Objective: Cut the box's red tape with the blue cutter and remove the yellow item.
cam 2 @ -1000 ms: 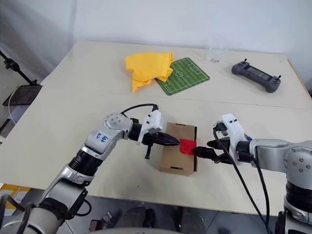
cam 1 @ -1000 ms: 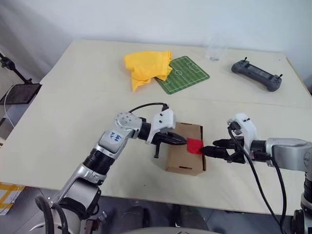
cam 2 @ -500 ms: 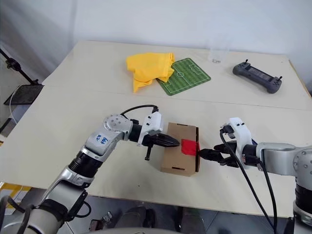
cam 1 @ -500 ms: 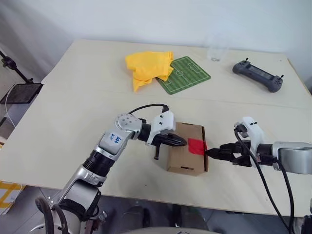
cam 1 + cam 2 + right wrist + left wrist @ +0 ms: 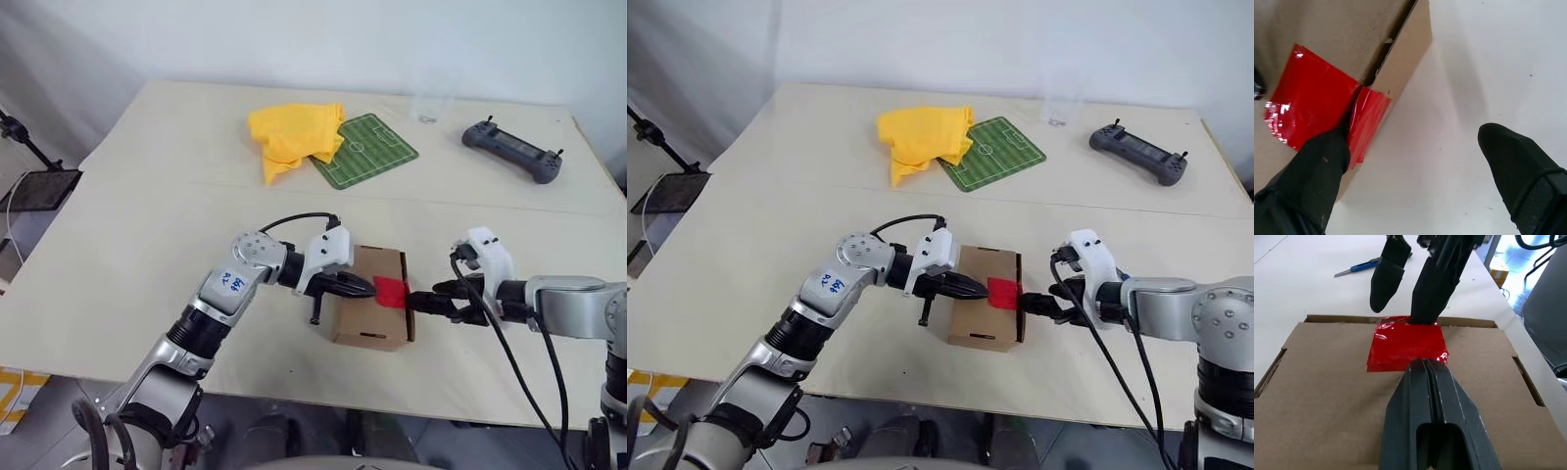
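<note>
Left wrist view: closed left gripper [image 5: 1426,363] rests on the box [image 5: 1322,382]; open right gripper [image 5: 1410,284] at 12 o'clock touches cut red tape [image 5: 1405,342]. Blue cutter [image 5: 1359,268] lies set aside; removal remains.

Each arm consists of silver-grey metallic cylindrical segments joined by black ribbed collars. The left arm [image 5: 220,304] carries a white label with blue handwritten characters on its forearm housing, and its elbow joint cap is a round silver disc with small screws. A white moulded wrist housing sits behind each end effector. A black cable loops from the left forearm over to the white housing; on the right arm [image 5: 573,304], black cables run from the white housing down and back along the arm. The left end effector [image 5: 1427,377] and right end effector [image 5: 419,301] each have two matte black, tapered fingers with rounded tips.
</note>
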You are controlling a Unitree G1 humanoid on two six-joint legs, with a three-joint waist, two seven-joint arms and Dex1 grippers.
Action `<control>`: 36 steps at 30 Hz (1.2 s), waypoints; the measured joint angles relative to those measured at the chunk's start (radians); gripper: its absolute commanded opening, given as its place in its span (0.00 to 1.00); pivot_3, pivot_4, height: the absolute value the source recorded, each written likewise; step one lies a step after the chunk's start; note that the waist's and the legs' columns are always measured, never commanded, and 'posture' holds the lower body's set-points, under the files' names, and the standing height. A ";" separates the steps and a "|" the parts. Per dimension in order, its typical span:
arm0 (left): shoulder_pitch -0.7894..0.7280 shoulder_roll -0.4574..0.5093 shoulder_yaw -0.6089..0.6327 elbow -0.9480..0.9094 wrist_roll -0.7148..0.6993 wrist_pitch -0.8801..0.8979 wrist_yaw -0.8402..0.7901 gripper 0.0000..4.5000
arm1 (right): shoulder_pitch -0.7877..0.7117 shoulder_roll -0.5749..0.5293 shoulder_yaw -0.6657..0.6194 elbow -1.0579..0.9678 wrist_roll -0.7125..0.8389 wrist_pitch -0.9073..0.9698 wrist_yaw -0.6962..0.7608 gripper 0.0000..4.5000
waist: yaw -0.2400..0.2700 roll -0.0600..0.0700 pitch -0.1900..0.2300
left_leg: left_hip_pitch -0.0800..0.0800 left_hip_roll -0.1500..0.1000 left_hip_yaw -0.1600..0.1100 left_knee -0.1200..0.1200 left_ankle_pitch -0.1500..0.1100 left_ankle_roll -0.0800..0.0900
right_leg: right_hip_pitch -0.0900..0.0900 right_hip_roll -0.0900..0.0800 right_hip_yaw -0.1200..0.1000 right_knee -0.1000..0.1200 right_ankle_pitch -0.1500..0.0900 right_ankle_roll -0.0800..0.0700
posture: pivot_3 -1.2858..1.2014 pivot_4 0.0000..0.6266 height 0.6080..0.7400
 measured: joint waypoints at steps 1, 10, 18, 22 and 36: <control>0.000 -0.001 0.000 -0.002 0.000 0.001 0.000 0.00 | 0.001 -0.016 0.013 -0.020 -0.016 -0.004 0.004 0.99 | 0.000 0.000 0.000 | 0.000 0.000 0.000 0.000 0.000 0.000 | 0.000 0.000 0.000 0.000 0.000 0.000 | 0.52 0.24 1.00; 0.018 0.007 -0.001 -0.033 0.000 0.018 0.000 0.00 | 0.126 -0.184 0.078 -0.065 -0.199 -0.078 0.113 0.99 | 0.006 0.000 0.000 | -0.002 0.000 0.000 0.000 -0.002 0.002 | 0.000 -0.001 0.000 -0.003 0.000 0.001 | 0.52 0.24 1.00; 0.018 0.000 -0.003 -0.031 0.001 0.018 0.001 0.00 | 0.166 -0.163 0.078 -0.052 -0.306 -0.150 0.196 0.99 | 0.007 0.000 0.000 | -0.002 0.000 0.000 -0.001 -0.002 0.001 | 0.000 0.000 -0.001 -0.003 0.000 0.001 | 0.52 0.24 1.00; 0.018 0.000 -0.004 -0.031 0.001 0.017 0.000 0.00 | 0.169 -0.159 0.055 -0.046 -0.327 -0.162 0.229 0.99 | 0.006 0.000 0.000 | -0.002 0.000 0.000 -0.001 -0.002 0.001 | -0.001 0.000 -0.001 -0.003 0.000 0.001 | 0.52 0.24 1.00; 0.017 0.000 -0.006 -0.031 0.002 0.015 0.001 0.00 | 0.014 -0.064 -0.044 -0.049 -0.288 -0.021 0.283 0.99 | 0.006 0.000 0.000 | -0.002 0.000 -0.001 -0.001 -0.002 0.001 | -0.001 0.000 -0.001 -0.003 0.000 0.000 | 0.52 0.24 1.00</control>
